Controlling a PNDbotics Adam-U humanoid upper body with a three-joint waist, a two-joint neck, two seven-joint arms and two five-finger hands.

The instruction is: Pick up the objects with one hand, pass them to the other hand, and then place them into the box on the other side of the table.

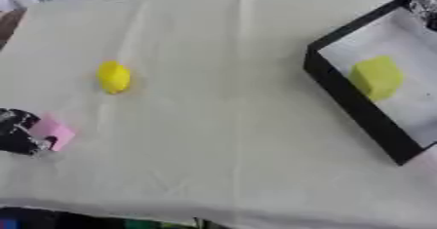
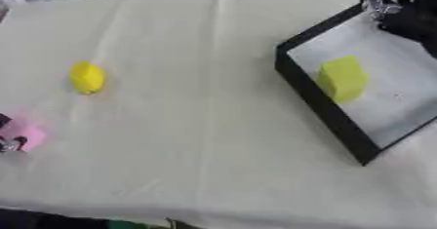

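objects for this task show as three: a yellow-green block (image 2: 343, 78) already lying inside the black-walled box (image 1: 341, 96), a pink block (image 1: 53, 131) at the left hand (image 1: 17, 131), and a lemon-like yellow object (image 1: 113, 77) loose on the cream tablecloth (image 1: 222, 140).

one item looks delivered; two are left, as far as these views show.

the left hand sits at the left edge of the left eye view, dark, with its fingers (image 1: 36, 145) touching the near-left side of the pink block. whether those fingers are curled round the block or only resting against it cannot be told, as too little of the hand shows. the block seems to lie on the cloth, not lifted. the yellow object lies beyond those fingers, farther up the table and slightly toward the middle, apart from both hand and pink block.

the right hand (image 2: 409, 13) shows in the right eye view at the upper right, over the far corner of the box. its fingers are a dark mass there and their state cannot be read; nothing is visibly held. the yellow-green block lies nearer than that hand, on the grey box floor, not touching it.

judging by this, the pink block is the item in hand: pickup, pass and placing are all still to come, then the same for the yellow object.
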